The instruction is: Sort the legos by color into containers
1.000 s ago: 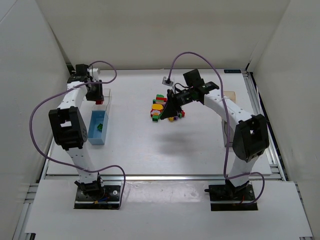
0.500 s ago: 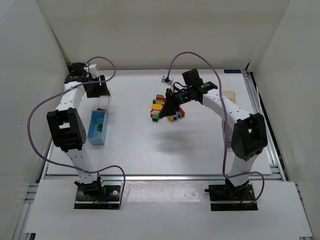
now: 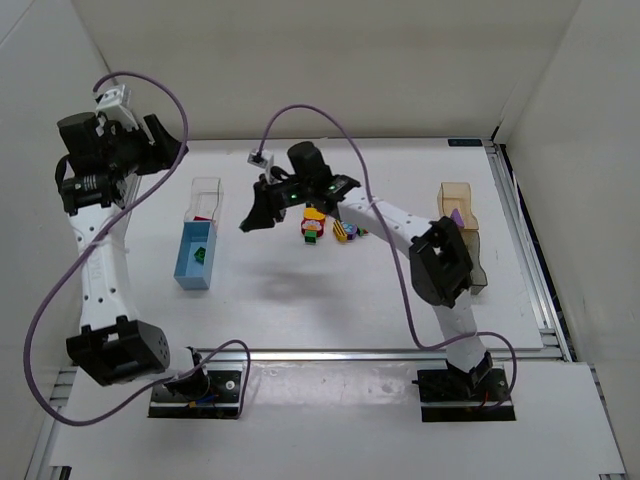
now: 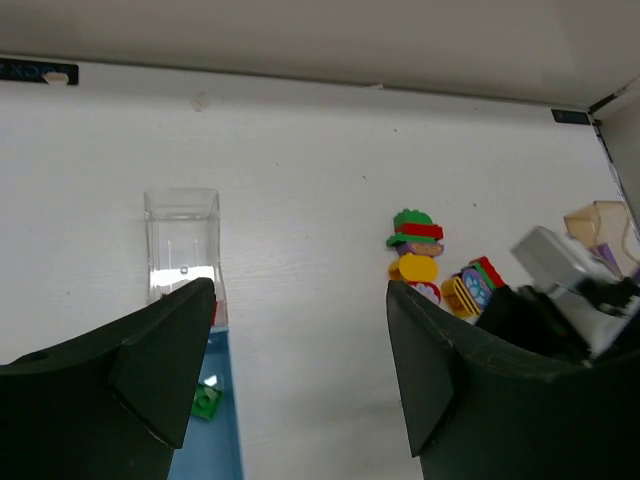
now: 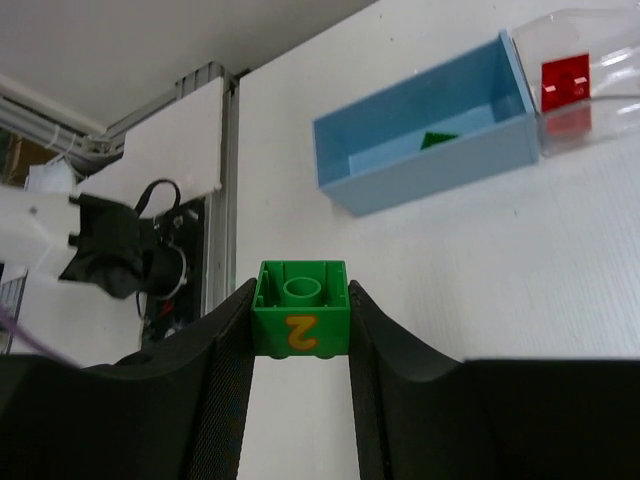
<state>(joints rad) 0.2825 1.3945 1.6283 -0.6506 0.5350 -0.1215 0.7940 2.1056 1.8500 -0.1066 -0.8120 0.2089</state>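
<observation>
**From above:** The left arm stands raised at the far left of the worktop (image 3: 300, 300), with the left claw (image 3: 172, 150) high in the air. The right arm stretches across to the left, and the right claw (image 3: 250, 222) hangs between the loose legos (image 3: 325, 225) and the light blue container (image 3: 195, 255). What it carries is too small to make out here. The clear container (image 3: 205, 195) sits touching the blue one's far end. The tan container (image 3: 455, 200) and the dark container (image 3: 472, 262) stand together at the right edge.

**Left wrist:** The left claw (image 4: 297, 300) gapes wide with nothing between its fingers (image 4: 165, 350). Below it are the clear container (image 4: 182, 235), one end of the light blue container (image 4: 228, 440) with a green piece (image 4: 207, 402) inside, and a mixed-colour stack of legos (image 4: 415, 250).

**Right wrist:** The right claw (image 5: 301, 295) is clamped on a green brick (image 5: 300, 325) marked with a yellow "2", a finger pressing each side. Beyond it lie the light blue container (image 5: 440, 165), holding one small green piece (image 5: 432, 139), and the clear container (image 5: 600, 100), holding a red brick (image 5: 565, 76).
</observation>
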